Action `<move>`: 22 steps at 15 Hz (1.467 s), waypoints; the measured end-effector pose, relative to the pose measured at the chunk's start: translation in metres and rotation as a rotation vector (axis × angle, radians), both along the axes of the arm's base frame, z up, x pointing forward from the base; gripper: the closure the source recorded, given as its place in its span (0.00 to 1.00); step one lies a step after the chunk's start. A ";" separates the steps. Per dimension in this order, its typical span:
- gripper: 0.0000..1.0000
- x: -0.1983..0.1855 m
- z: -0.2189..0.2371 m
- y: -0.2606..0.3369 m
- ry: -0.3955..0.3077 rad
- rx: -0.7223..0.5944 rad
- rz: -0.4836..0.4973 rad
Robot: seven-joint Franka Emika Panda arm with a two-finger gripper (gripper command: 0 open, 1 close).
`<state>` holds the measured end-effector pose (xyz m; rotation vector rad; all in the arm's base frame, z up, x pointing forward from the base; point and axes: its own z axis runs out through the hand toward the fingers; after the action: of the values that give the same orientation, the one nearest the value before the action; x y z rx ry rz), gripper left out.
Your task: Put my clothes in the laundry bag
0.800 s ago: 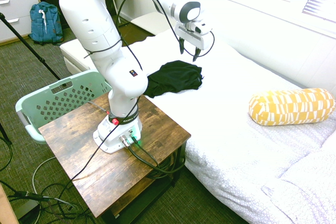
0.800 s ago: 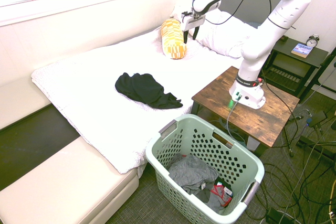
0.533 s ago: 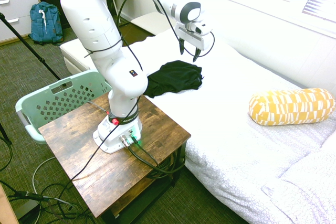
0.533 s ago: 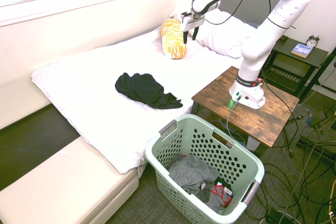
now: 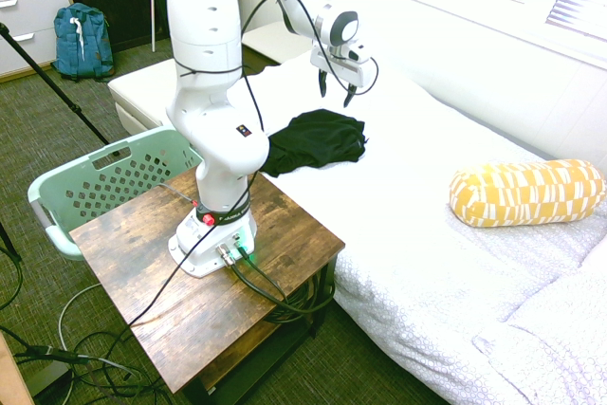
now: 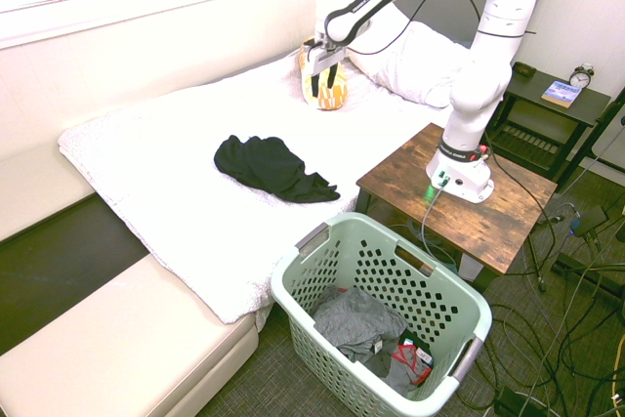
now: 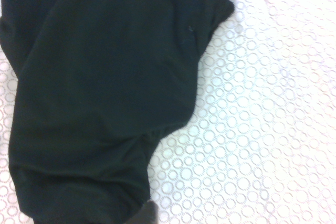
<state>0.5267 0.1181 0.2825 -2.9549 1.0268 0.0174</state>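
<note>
- Gripper (image 6: 324, 90): fingers apart, nothing held, raised above the bed (image 6: 156, 144).
- Black garment (image 6: 269, 168): crumpled on the bed, ungrasped; lifting and dropping it in remain.
- Laundry basket (image 6: 337, 358): beside the bed, grey clothing (image 6: 356, 319) already inside.

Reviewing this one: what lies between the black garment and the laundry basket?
In the second exterior view, only a strip of the white bedding and the bed's edge separate the black garment from the basket.
</note>
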 end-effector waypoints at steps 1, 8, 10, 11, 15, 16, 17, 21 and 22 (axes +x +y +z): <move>0.00 0.016 -0.018 0.013 0.012 0.003 0.014; 0.00 0.100 -0.165 0.064 0.109 0.085 0.068; 0.00 0.106 -0.202 0.069 0.143 0.103 0.085; 0.00 0.109 -0.221 0.072 0.162 0.109 0.092; 0.00 0.094 -0.293 0.086 0.256 0.126 0.133; 0.00 0.087 -0.307 0.091 0.276 0.123 0.144; 0.00 0.080 -0.319 0.097 0.291 0.119 0.152; 1.00 0.078 -0.333 0.100 0.317 0.106 0.162; 1.00 0.078 -0.333 0.101 0.317 0.103 0.165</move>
<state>0.6044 0.2188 -0.0509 -2.9921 0.7711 0.5389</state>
